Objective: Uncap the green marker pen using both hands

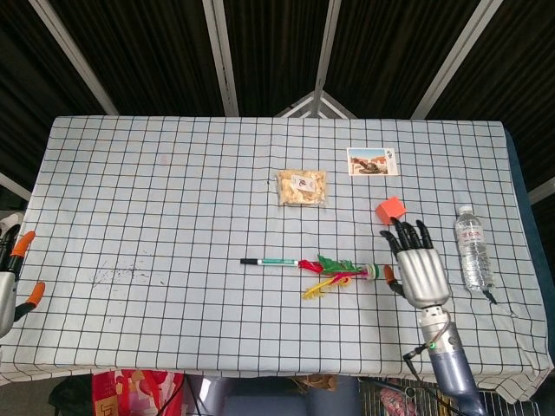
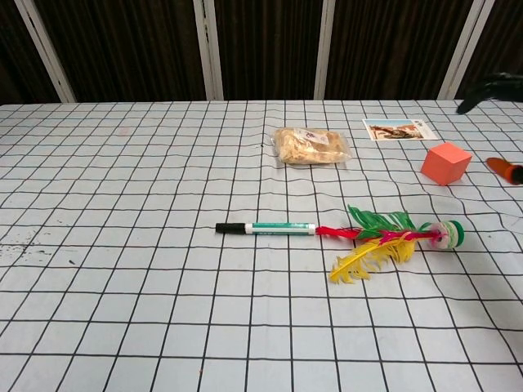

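Nearest the camera, the right hand hovers palm-down at the near right of the bench, fingers spread and holding nothing; its fingertips point toward a red cube just beyond them. At the left edge the left hand shows only in part, orange-tipped fingers apart, nothing in it.

Near the middle lies the green marker, flat, black cap end to the left, untouched by either hand. Its right end meets a feather shuttlecock with green, red and yellow plumes, whose round base lies just left of the right hand.

Farther off, a clear bag of snacks sits behind the marker, a picture card to its right. A water bottle lies right of the right hand.
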`<state>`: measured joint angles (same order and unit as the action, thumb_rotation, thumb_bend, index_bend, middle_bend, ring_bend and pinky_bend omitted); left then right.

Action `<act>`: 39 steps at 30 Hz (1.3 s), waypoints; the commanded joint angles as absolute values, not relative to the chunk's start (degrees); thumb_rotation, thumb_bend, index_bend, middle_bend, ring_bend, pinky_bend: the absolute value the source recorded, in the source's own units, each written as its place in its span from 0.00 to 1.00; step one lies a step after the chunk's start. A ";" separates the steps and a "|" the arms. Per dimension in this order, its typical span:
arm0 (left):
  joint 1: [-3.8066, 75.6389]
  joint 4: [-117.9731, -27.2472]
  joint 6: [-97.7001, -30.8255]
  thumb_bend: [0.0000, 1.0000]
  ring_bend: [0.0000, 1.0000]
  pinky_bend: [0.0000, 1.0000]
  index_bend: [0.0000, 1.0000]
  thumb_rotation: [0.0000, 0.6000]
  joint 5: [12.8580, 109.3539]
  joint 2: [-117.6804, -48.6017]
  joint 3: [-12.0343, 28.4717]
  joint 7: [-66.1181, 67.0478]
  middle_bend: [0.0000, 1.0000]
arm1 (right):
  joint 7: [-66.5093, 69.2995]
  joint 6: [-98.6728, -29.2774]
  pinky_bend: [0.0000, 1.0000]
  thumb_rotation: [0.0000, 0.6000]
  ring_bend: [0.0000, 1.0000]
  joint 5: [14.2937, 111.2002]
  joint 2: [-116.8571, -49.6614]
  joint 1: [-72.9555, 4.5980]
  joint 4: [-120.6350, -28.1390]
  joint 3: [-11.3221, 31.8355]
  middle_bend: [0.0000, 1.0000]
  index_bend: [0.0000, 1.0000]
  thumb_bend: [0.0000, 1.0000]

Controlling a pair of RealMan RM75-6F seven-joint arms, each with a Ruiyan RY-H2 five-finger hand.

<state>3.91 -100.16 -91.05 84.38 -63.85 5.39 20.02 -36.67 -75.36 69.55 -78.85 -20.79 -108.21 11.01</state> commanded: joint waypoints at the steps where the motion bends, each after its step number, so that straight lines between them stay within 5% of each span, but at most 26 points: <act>1: 4.13 -99.96 -90.65 0.41 0.00 0.00 0.13 1.00 84.25 -63.90 5.41 20.07 0.03 | -45.46 -71.66 0.00 1.00 0.09 62.28 -86.63 -26.77 -109.78 13.11 0.07 0.24 0.44; 18: 4.90 -97.63 -88.85 0.41 0.00 0.00 0.13 1.00 82.50 -64.44 5.69 20.22 0.02 | -57.26 -68.09 0.00 1.00 0.08 43.36 -110.08 -42.49 -93.54 18.24 0.05 0.24 0.44; 39: 4.61 -93.39 -88.36 0.41 0.00 0.00 0.13 1.00 79.78 -64.19 6.31 17.96 0.02 | -54.18 -64.42 0.00 1.00 0.08 36.66 -114.54 -48.06 -80.42 20.20 0.06 0.38 0.44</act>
